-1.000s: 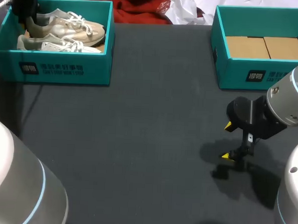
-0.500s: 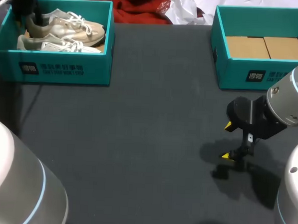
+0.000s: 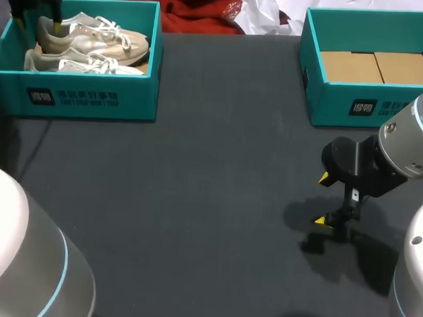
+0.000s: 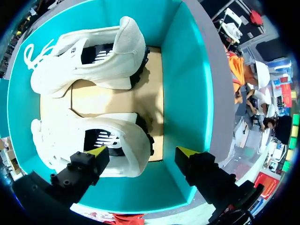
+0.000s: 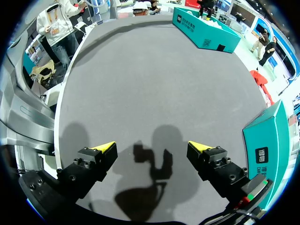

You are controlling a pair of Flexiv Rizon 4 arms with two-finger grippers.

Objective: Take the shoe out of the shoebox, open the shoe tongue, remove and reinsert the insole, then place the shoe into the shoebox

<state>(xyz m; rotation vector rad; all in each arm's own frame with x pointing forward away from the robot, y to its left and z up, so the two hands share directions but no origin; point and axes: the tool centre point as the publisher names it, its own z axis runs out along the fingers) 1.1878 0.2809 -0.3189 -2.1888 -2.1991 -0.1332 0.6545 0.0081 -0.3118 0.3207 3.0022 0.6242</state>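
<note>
Right arm (image 3: 414,151) silver-grey, blue ring bands; black jaws, yellow tips (image 5: 104,146).

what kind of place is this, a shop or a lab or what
Probably a robot test bench, not a shop: a dark table with a teal shoebox of white sneakers, a second shoebox, and a robot arm above.

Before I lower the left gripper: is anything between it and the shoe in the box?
Nothing visible lies between the left gripper and the nearer shoe; one finger hangs over the shoebox wall.

Two cream lace-up shoes (image 3: 97,42) stand upright, side by side, inside the open teal shoebox (image 3: 87,99).
</note>
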